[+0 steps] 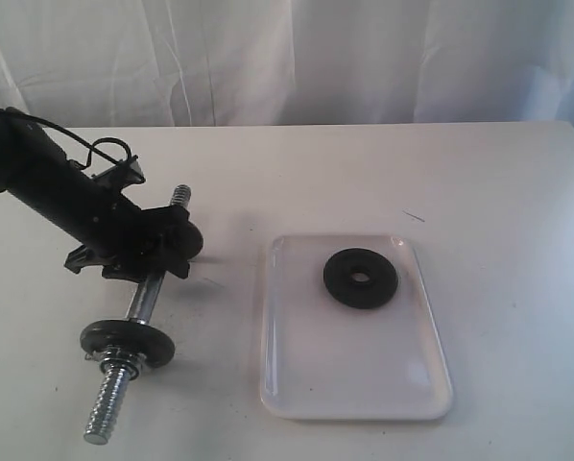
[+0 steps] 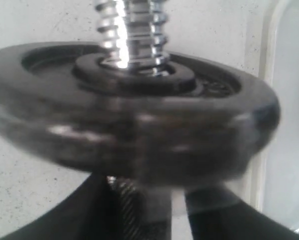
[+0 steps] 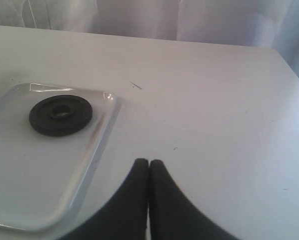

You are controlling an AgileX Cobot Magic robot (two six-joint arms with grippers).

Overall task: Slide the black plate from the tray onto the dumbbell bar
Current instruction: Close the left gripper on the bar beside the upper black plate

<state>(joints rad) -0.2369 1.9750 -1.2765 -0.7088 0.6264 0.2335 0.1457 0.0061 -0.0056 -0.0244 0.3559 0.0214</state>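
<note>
Left gripper: I am straddling the bar by a disc; whether clamped, I cannot tell.
Right gripper: I am holding it pinched closed, empty.
Plate: lying flat in the tray, apart from the bar.

Table: tray sits right of centre, its long side running front to back. Plate lies flat in the tray's far half, clear of the rim. Dumbbell bar lies on the table left of the tray, apart from it, slanting from near-left to far-right. Fixed disc is on the bar towards its front end. Left gripper is at the bar's middle, behind that disc.
</note>
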